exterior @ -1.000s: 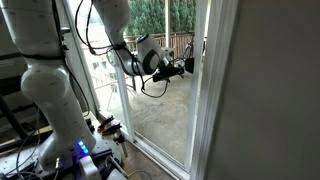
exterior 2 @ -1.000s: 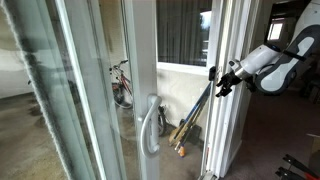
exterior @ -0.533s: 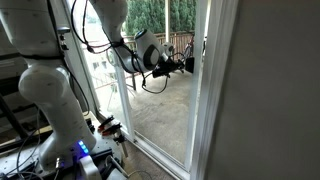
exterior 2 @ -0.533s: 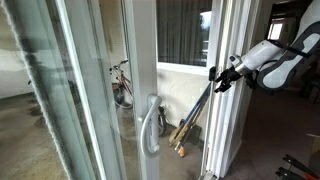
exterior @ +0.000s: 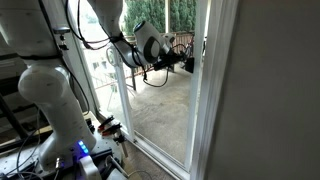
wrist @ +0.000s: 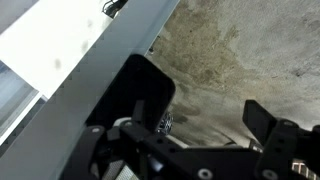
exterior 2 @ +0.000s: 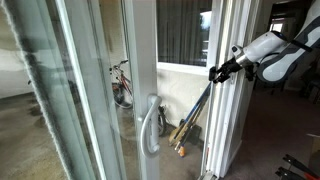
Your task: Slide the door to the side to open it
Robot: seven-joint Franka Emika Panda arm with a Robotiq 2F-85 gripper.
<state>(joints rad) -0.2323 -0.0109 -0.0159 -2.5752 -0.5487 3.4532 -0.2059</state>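
Observation:
The door (exterior: 199, 95) is a tall clear glass panel with a narrow white vertical edge. It shows in both exterior views (exterior 2: 214, 125). My gripper (exterior: 186, 62) is at chest height, right at that white edge, fingers pointing toward it (exterior 2: 214, 73). In the wrist view the gripper (wrist: 205, 100) is open, with the two black fingers (wrist: 148, 92) wide apart and nothing between them. The white door frame (wrist: 65, 60) runs diagonally just beside one finger. Whether the finger touches it is unclear. Concrete floor shows through the glass.
A broad grey-white jamb (exterior: 260, 90) stands beside the door. A second sliding panel with a curved white handle (exterior 2: 150, 125) is nearby. A bicycle (exterior 2: 121, 82) and long-handled tools (exterior 2: 190, 120) stand beyond the glass. The robot base and cables (exterior: 95, 135) are on a table-like platform.
The gripper has risen slightly along the door's white edge and the forearm has lifted. The door has not visibly moved.

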